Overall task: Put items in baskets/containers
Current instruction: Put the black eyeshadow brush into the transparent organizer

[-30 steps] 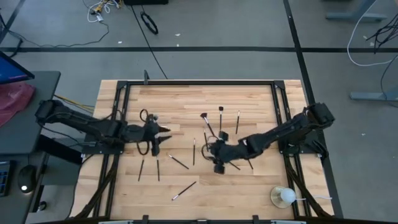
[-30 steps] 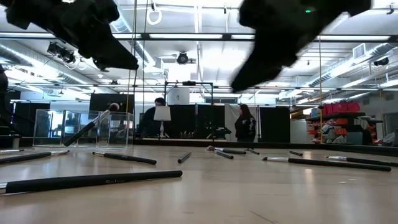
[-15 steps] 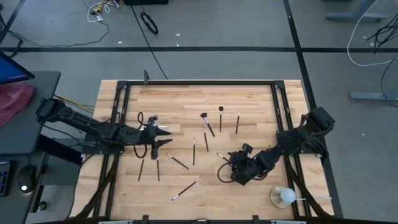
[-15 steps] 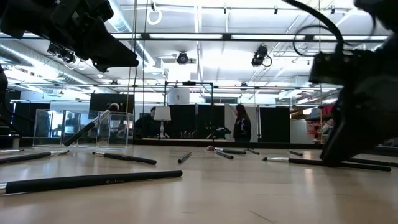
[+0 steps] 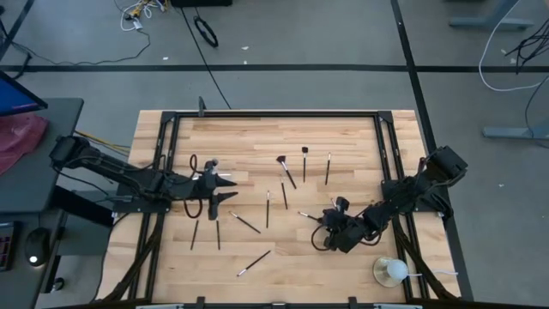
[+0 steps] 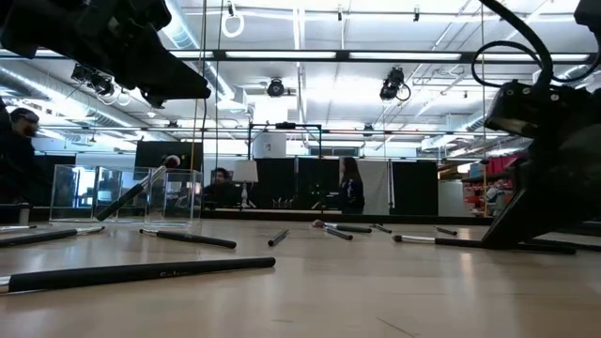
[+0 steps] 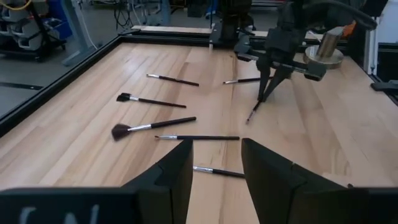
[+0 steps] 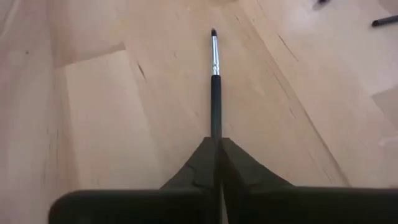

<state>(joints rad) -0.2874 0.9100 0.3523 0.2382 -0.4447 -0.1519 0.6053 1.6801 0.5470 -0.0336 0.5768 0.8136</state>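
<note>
Several slim dark brushes [image 5: 284, 176] lie scattered flat on the wooden table. At the left stands the clear holder [image 6: 174, 194], with one brush [image 6: 141, 188] leaning in it against its rim. My left gripper [image 5: 225, 190] hovers open beside the holder, above the table. At the table's near right, my right gripper [image 5: 329, 226] is down at the tabletop, shut on a thin brush [image 8: 215, 74] with a silver ferrule. That brush lies on the wood. My right gripper pinches the brush's dark handle [image 8: 216, 127] between its two fingertips, near the handle's middle. The fingers slant steeply down from the table's right side. The bristle end of the brush [image 7: 254, 113] runs out ahead of them, lying on the table.
A white ball-like object on a stick [image 5: 391, 272] sits at the near right corner. Loose brushes lie near the left arm [image 5: 217, 233] and at the table's middle and far side [image 5: 304, 163]. Black frame rails [image 5: 274, 112] border the table. People stand in the room behind.
My right gripper has swung from the table's middle toward the near right and come down until its tips rest on the tabletop at a brush. The brushes on the table lie as before.
</note>
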